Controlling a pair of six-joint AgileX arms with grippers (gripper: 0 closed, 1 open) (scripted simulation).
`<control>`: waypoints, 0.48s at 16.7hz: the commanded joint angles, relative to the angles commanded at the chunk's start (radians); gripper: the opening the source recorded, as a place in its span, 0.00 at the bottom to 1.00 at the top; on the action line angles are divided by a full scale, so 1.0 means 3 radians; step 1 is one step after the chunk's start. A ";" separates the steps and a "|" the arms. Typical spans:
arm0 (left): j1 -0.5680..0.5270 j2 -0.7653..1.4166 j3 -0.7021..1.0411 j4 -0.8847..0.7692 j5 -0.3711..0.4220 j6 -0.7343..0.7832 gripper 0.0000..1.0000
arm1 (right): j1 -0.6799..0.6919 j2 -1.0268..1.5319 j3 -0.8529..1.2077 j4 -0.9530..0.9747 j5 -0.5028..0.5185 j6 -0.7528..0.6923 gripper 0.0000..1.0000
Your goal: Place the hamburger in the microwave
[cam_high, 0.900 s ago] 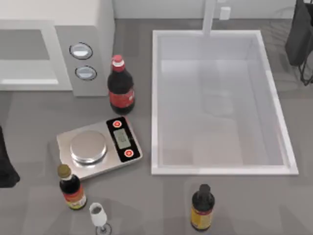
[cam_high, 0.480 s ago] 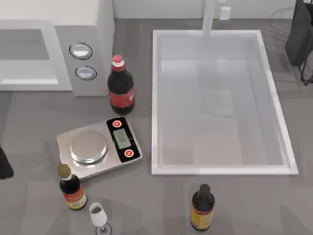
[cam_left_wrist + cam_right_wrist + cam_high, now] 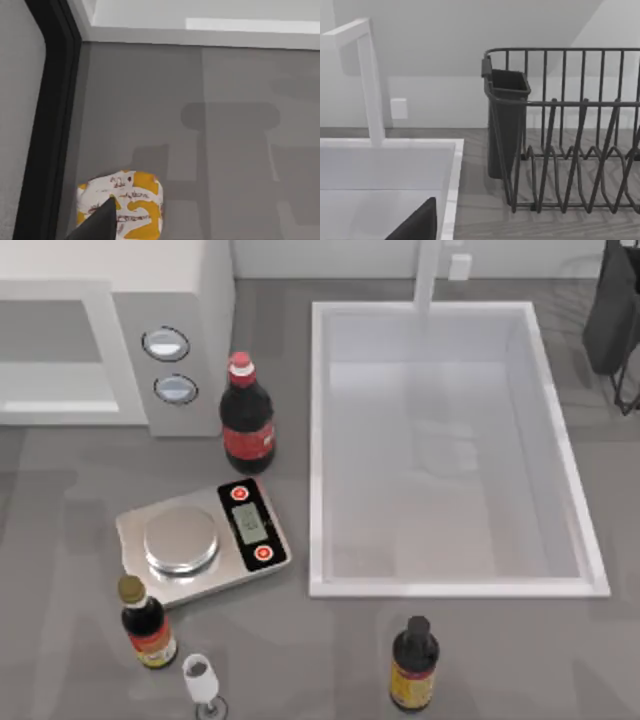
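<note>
The hamburger (image 3: pixel 122 205), wrapped in white and yellow-orange paper, lies on the grey counter in the left wrist view, beside a black strip (image 3: pixel 47 125). One dark finger (image 3: pixel 97 227) of my left gripper reaches over its near side; whether it grips the hamburger is hidden. The microwave (image 3: pixel 110 300), white with a grey panel and two silver dials (image 3: pixel 166 343), stands at the table's back left in the top view. In the right wrist view one dark finger (image 3: pixel 417 225) of my right gripper shows over the sink's edge.
A cola bottle (image 3: pixel 246 420) stands by the microwave. In front of it lie a silver scale (image 3: pixel 200 540), a brown-capped sauce bottle (image 3: pixel 145 625), a small glass (image 3: pixel 203 685) and a dark bottle (image 3: pixel 414 665). A white sink (image 3: pixel 320 450) fills the right, with a dish rack (image 3: pixel 570 140) behind.
The dark shape of my left arm at the top view's left edge has slid out of that view. Nothing on the table has moved.
</note>
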 joint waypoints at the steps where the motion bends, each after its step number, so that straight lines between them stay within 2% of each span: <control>1: 0.0057 0.0373 0.0244 -0.0172 -0.0002 0.0028 1.00 | 0.0000 0.0000 0.0000 0.0000 0.0000 0.0000 1.00; 8: 0.0433 0.2579 0.1695 -0.1260 -0.0024 0.0173 1.00 | 0.0000 0.0000 0.0000 0.0000 0.0000 0.0000 1.00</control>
